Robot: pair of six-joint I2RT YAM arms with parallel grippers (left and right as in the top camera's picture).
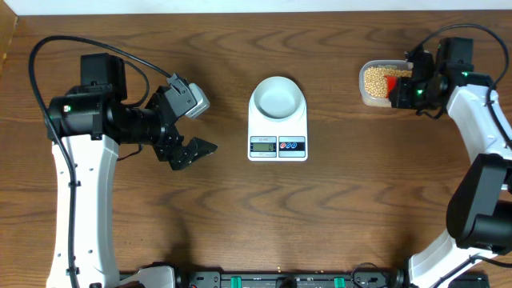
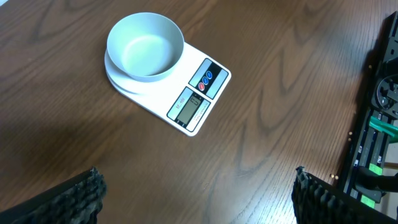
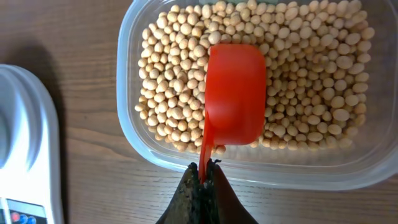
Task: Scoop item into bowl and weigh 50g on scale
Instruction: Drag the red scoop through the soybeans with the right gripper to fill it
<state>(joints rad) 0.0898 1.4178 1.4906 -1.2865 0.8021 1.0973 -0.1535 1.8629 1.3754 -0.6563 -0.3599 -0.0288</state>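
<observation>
A pale bluish-white bowl (image 1: 277, 96) (image 2: 145, 46) stands empty on the flat white scale (image 1: 278, 146) (image 2: 199, 96) at the table's middle. The item, beige-yellow beans (image 1: 374, 78) (image 3: 174, 74), fills a clear plastic tub (image 1: 370, 98) (image 3: 249, 171) at the far right. My right gripper (image 1: 408, 88) (image 3: 204, 167) is shut on the thin handle of a red scoop (image 1: 395, 82) (image 3: 236, 93), whose cup rests on the beans inside the tub. My left gripper (image 1: 188, 152) (image 2: 196, 176) hangs open over bare wood, left of the scale, with nothing between its fingers.
A black rail with green clips (image 1: 280, 280) (image 2: 379, 124) runs along the table's front edge. The scale's edge (image 3: 25, 143) shows left of the tub in the right wrist view. Bare wooden table lies between the scale and the tub.
</observation>
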